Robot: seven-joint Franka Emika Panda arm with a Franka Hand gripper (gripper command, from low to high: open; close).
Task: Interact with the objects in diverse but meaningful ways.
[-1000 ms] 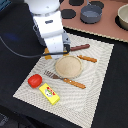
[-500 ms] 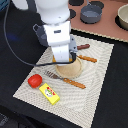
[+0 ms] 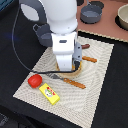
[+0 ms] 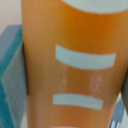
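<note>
I am seeing the jaws part open in the wrist view, one on each side of the golden-orange loaf, but I cannot tell whether they are gripping it. In the exterior view the white arm's wrist housing is covering the gripper (image 3: 66, 66), which is sitting low over the round tan plate (image 3: 76, 71). The wrist view is being filled almost wholly by a glossy golden-orange surface with pale scored bars, which I am reading as the golden scored bread loaf (image 4: 75, 65); it is lying right up against the camera.

I am judging the loaf to be a light, rigid plastic toy with a smooth, slippery skin. Across its narrow width, between two score marks, looks like the safest place to pinch it.

Further out on the pale woven placemat (image 3: 102, 75), an orange-handled fork (image 3: 67, 80) is lying just beside the plate, and an orange-handled knife (image 3: 89, 59) is poking out on the plate's far side. The red tomato (image 3: 34, 80) and the yellow packet block (image 3: 49, 93) are sitting near each other toward the exterior view's left. Grey-blue pots (image 3: 91, 12) are standing well apart, off the mat.
</note>
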